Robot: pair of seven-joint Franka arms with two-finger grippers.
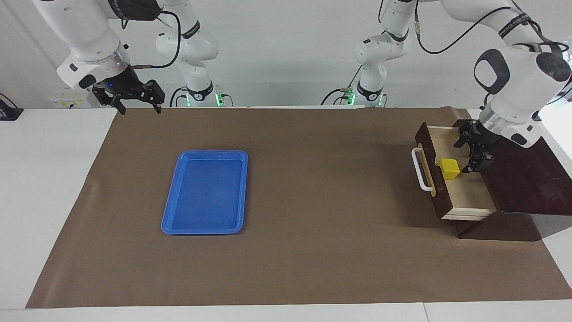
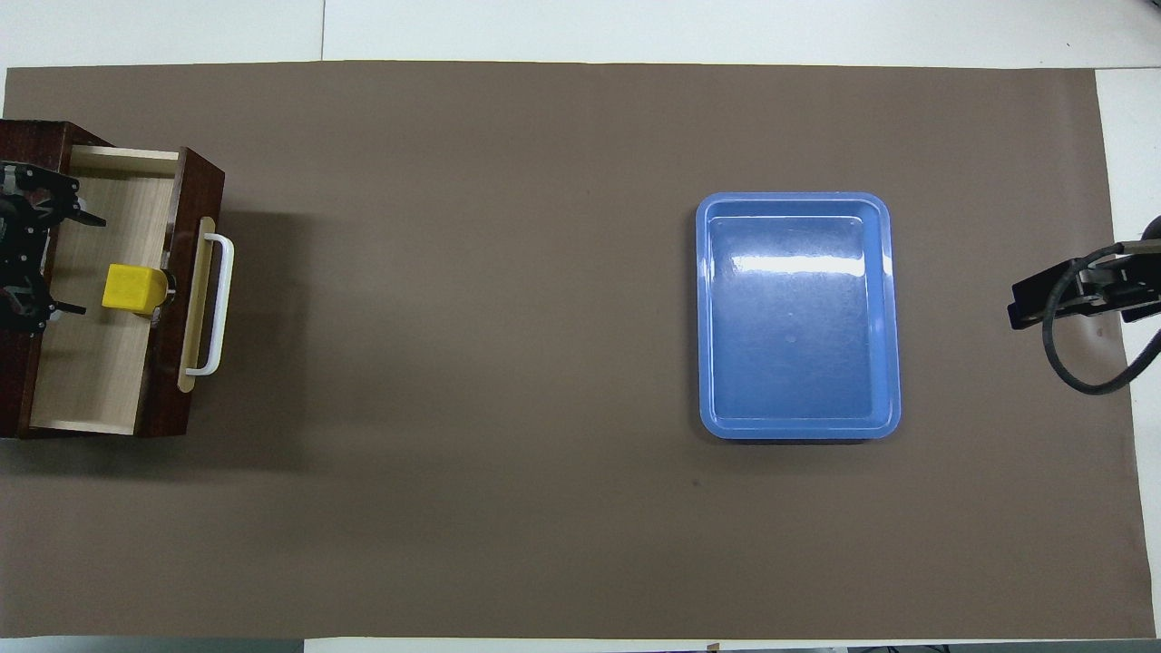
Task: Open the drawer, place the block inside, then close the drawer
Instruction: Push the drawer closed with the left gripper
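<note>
Brown paper mat (image 1: 313, 201) covers the table; the dark wooden drawer (image 1: 431, 167) stands pulled open at the left arm's end, its long white handle running nearer-to-farther; the left gripper (image 1: 473, 151) hangs over the pale interior, jaws wide, holding nothing; the yellow block (image 1: 449, 169) sits square inside, just beside the drawer front; the right gripper (image 1: 136, 102) waits with jaws apart, empty, over the mat's edge; a blue tray (image 1: 205, 192) lies well apart.

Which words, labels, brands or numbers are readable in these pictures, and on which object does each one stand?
No text can be read with certainty.
Lettered bands on the arms' upper links: too small and slanted to read.
Blue tray: no marking.
Drawer and its white handle: no marking.
Yellow block: no marking.
Brown mat: no marking.
</note>
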